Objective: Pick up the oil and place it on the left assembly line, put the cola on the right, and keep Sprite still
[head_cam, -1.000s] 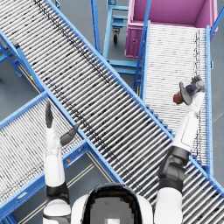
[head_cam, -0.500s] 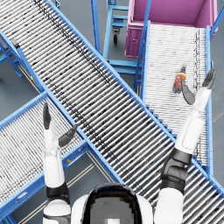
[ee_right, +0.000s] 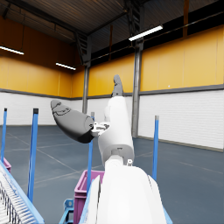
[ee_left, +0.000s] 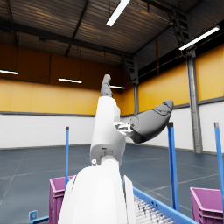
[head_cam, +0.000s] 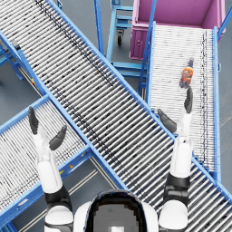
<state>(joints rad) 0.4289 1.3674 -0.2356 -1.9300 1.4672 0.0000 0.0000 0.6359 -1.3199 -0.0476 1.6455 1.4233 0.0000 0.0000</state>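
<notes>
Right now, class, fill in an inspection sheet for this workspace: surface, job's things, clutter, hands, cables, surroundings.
Surface: three blue-framed roller lines: diagonal conveyor, left conveyor, right conveyor.
Job's things: one bottle with an orange label lies on the right conveyor; label too small to read. No other bottle seen.
Clutter: nothing seen.
Hands: left hand above the left conveyor, fingers apart, holding nothing; right hand raised near the bottle, apart from it, holding nothing.
Cables: nothing seen.
Surroundings: purple bin at the right conveyor's far end; grey floor.
</notes>
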